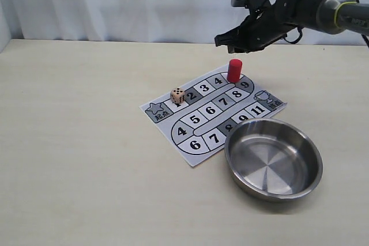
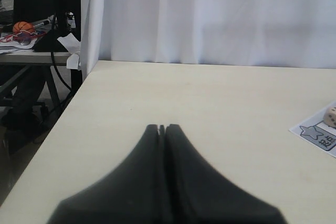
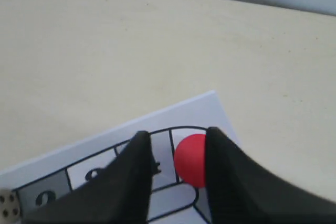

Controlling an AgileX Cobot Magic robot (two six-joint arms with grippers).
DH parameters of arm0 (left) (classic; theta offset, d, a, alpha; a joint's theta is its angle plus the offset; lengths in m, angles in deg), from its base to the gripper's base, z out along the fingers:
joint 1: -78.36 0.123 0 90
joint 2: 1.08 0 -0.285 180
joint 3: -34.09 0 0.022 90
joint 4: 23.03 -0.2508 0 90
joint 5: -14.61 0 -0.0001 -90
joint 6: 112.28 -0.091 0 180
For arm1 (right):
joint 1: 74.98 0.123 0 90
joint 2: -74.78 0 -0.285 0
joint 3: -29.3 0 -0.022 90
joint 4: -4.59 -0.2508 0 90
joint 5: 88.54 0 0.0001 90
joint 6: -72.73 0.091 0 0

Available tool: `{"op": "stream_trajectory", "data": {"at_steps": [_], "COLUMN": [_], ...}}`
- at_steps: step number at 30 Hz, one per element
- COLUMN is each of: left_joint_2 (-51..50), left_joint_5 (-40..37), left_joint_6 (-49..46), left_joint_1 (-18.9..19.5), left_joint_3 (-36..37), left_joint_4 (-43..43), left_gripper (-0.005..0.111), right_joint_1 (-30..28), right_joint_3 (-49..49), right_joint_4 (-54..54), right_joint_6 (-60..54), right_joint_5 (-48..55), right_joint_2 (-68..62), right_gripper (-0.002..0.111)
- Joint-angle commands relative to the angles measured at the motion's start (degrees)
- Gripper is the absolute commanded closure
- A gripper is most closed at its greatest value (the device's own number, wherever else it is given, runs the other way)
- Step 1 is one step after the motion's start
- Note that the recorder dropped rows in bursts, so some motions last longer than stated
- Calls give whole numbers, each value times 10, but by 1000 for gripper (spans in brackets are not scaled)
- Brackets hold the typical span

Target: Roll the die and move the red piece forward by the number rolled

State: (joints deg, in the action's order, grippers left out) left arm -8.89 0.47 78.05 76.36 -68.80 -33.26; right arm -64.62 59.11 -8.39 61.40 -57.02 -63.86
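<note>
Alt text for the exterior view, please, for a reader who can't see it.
The right gripper hovers above a red piece standing on a numbered game board on a tan table. A die sits near the board's star square; a steel bowl rests at its near right edge.

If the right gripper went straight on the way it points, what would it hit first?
Probably the red piece: the right gripper hangs above it, and it shows between the open jaws. Depth is unclear.

Bright, diffuse light; soft shadows on the tabletop [image 1: 86, 165]; glare in the steel bowl [image 1: 245, 142]; left hand [image 2: 163, 128] and right hand [image 3: 176, 132] blurred.
</note>
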Motion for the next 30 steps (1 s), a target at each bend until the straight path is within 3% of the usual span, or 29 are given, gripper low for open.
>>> {"op": "stream_trajectory", "data": {"at_steps": [1, 8, 14, 25, 30], "left_joint_2": [0, 0, 0, 0, 0], "left_joint_5": [7, 7, 7, 7, 7], "left_joint_6": [2, 2, 2, 2, 2], "left_joint_1": [0, 0, 0, 0, 0], "left_joint_3": [1, 1, 1, 1, 1], "left_joint_4": [2, 2, 2, 2, 2], "left_gripper": [107, 107, 107, 107, 107], "right_joint_1": [-3, -12, -56, -135, -145], "right_joint_3": [2, 2, 1, -101, -149], "right_joint_4": [23, 50, 49, 90, 104], "right_joint_6": [2, 32, 49, 48, 45], "right_joint_5": [87, 216, 294, 282, 272], "right_joint_2": [37, 72, 89, 154, 187], "right_gripper": [104, 104, 104, 104, 104]}}
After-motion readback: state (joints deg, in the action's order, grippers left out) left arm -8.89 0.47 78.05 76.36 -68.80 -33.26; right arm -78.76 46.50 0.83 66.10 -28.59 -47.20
